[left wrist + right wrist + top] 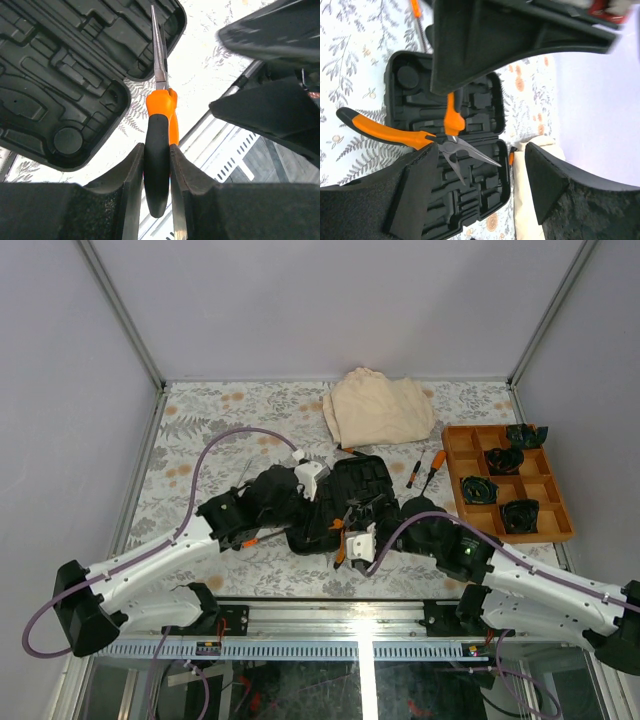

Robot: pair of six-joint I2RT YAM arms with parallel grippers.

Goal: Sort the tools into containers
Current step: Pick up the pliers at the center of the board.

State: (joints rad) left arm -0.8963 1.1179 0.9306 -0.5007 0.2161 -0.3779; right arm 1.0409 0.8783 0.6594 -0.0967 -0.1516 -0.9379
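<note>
Orange-and-black pliers [159, 125] hang over the open black tool case [60, 75]. My left gripper [157, 165] is shut on one of their handles. The metal nose points away over the case's edge. In the right wrist view the pliers [451, 145] have their handles spread, one rising into the left gripper, the other reaching left. My right gripper [482, 175] stands open just behind them with nothing between its fingers. From above, both grippers [335, 512] [352, 550] meet at the case [355, 485]. Two screwdrivers [425, 472] lie right of it.
A beige folded cloth [378, 408] lies behind the case. At the right stands a wooden tray [555, 530] with compartments holding black parts. A small orange-handled tool [255, 539] lies under the left arm. The table's metal rail [360, 615] runs along the near edge.
</note>
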